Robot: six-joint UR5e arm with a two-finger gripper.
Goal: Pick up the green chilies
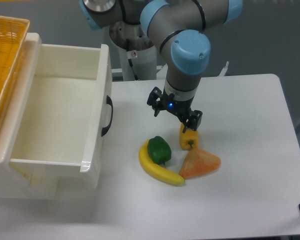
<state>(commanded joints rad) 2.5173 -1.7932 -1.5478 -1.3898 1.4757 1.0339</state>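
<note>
Hovering open and empty, tool (174,116) above green chilies (159,150).

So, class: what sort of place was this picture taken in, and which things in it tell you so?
Most likely a robotics lab or test bench, not a real kitchen. A robot arm stands at a plain white table, and the food on it looks like toys: a green pepper, a banana, a yellow pepper.

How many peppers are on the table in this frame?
2. The green pepper lies against the banana's inner curve; the yellow pepper sits right of it, under the claw. None seem hidden.
</note>
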